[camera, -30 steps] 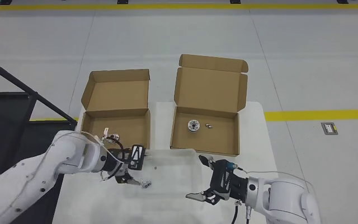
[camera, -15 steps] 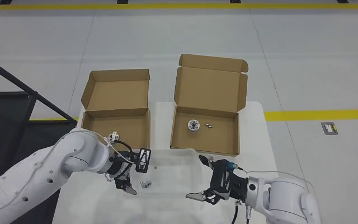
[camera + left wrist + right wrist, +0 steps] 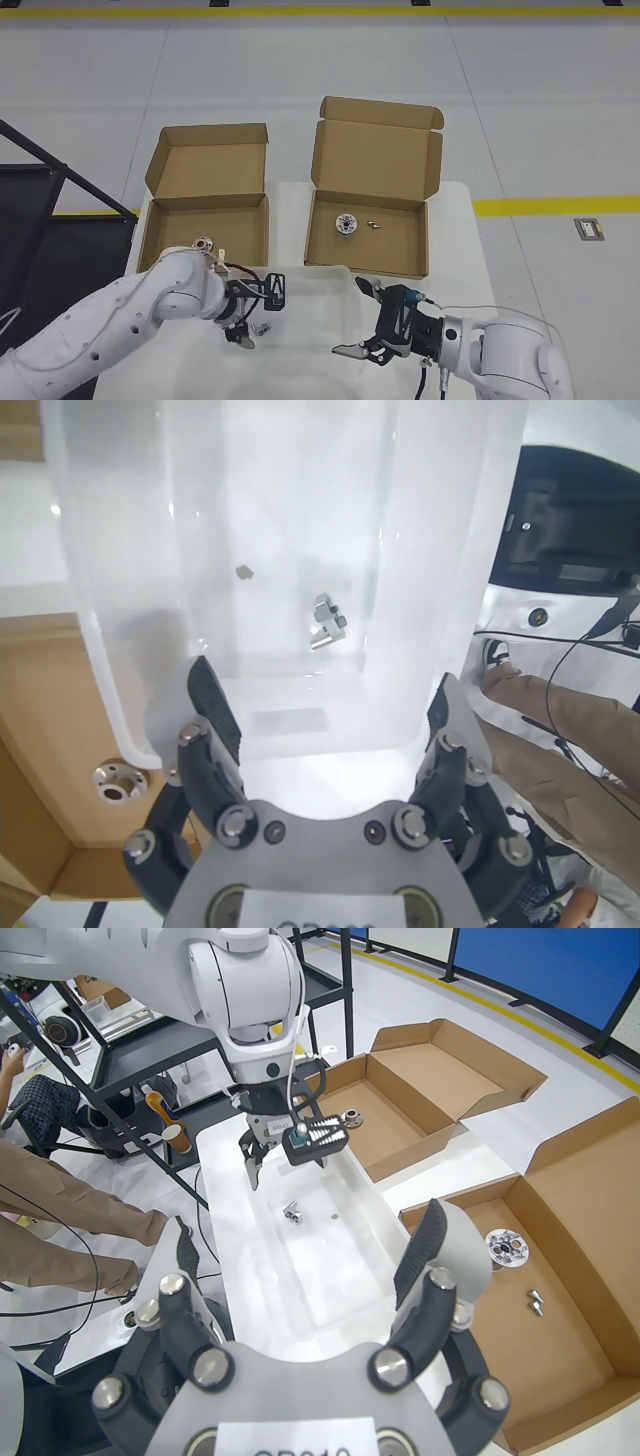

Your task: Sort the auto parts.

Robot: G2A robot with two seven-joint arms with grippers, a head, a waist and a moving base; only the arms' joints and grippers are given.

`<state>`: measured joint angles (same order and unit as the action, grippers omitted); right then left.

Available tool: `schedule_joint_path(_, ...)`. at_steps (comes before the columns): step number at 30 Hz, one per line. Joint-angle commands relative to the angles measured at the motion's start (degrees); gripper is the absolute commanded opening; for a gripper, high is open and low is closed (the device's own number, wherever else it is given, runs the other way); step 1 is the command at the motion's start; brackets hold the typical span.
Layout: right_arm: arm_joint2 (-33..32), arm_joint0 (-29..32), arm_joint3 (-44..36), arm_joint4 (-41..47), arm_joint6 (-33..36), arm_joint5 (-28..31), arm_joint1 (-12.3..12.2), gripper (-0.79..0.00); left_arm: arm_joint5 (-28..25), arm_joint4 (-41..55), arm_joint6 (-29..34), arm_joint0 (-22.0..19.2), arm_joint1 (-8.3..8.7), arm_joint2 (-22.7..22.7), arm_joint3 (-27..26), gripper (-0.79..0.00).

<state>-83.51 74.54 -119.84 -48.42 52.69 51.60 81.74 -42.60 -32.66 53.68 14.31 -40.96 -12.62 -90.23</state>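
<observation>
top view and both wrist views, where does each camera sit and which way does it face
Top view: above the arms, looking down at the table and clear bin; both arms show.
Left wrist view: behind the left claw, looking into the bin at a metal bracket.
Right wrist view: behind the right claw, looking along the bin toward the left claw.
All three share the bracket and bin.

cardboard boxes (image 3: 230, 225) (image 3: 395, 240): 2 | clear plastic bin (image 3: 310, 300): 1 | metal bracket (image 3: 327, 622): 1 | tiny loose piece (image 3: 244, 572): 1 | flanged hub (image 3: 119, 781): 1 | round holed disc (image 3: 506, 1248): 1 | small bolts (image 3: 535, 1302): 2, as far as the view allows
</observation>
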Motion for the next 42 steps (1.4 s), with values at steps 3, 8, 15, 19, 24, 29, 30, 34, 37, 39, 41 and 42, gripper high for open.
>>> schedule_joint_path(3, 0.0, 0.0, 0.0, 0.0, 0.0, 0.0, 0.0, 0.0, 0.83, 0.82, 1.56, -0.28, -3.23, 0.91, 3.86, -0.268)
schedule_joint_path(8, 0.0, 0.0, 0.0, 0.0, 0.0, 0.0, 0.0, 0.0, 1.23, -0.06, 3.89, 0.02, -6.65, 2.2, 6.6, -0.292)
schedule_joint_path(15, 0.0, 0.0, 0.0, 0.0, 0.0, 0.0, 0.0, 0.0, 2.88, -1.77, 6.45, 1.4, -9.74, 2.88, 9.08, -0.354)
schedule_joint_path(19, 0.0, 0.0, 0.0, 0.0, 0.0, 0.0, 0.0, 0.0, 3.57, -2.17, 7.3, 2.24, -10.9, 2.88, 9.86, -0.354)
schedule_joint_path(24, 0.0, 0.0, 0.0, 0.0, 0.0, 0.0, 0.0, 0.0, 5.58, -3.62, 8.54, 3.17, -11.9, 2.64, 10.51, -0.382)
schedule_joint_path(29, 0.0, 0.0, 0.0, 0.0, 0.0, 0.0, 0.0, 0.0, 9.0, -5.05, 9.02, 4.16, -12.5, 1.82, 10.89, -0.391)
schedule_joint_path(30, 0.0, 0.0, 0.0, 0.0, 0.0, 0.0, 0.0, 0.0, 9.29, -5.09, 8.95, 4.42, -12.57, 1.64, 10.98, -0.382)
schedule_joint_path(34, 0.0, 0.0, 0.0, 0.0, 0.0, 0.0, 0.0, 0.0, 9.56, -5.67, 8.55, 5.36, -12.75, 0.99, 11.76, -0.182)
schedule_joint_path(37, 0.0, 0.0, 0.0, 0.0, 0.0, 0.0, 0.0, 0.0, 9.71, -6.01, 7.84, 6.07, -12.86, 0.42, 12.55, -0.234)
schedule_joint_path(39, 0.0, 0.0, 0.0, 0.0, 0.0, 0.0, 0.0, 0.0, 9.58, -6.43, 7.58, 6.47, -12.94, 0.13, 12.99, -0.292)
schedule_joint_path(41, 0.0, 0.0, 0.0, 0.0, 0.0, 0.0, 0.0, 0.0, 9.38, -6.71, 7.34, 6.82, -13.04, -0.16, 13.29, -0.329)
schedule_joint_path(42, 0.0, 0.0, 0.0, 0.0, 0.0, 0.0, 0.0, 0.0, 9.36, -6.83, 7.2, 6.95, -13.1, -0.35, 13.4, -0.413)
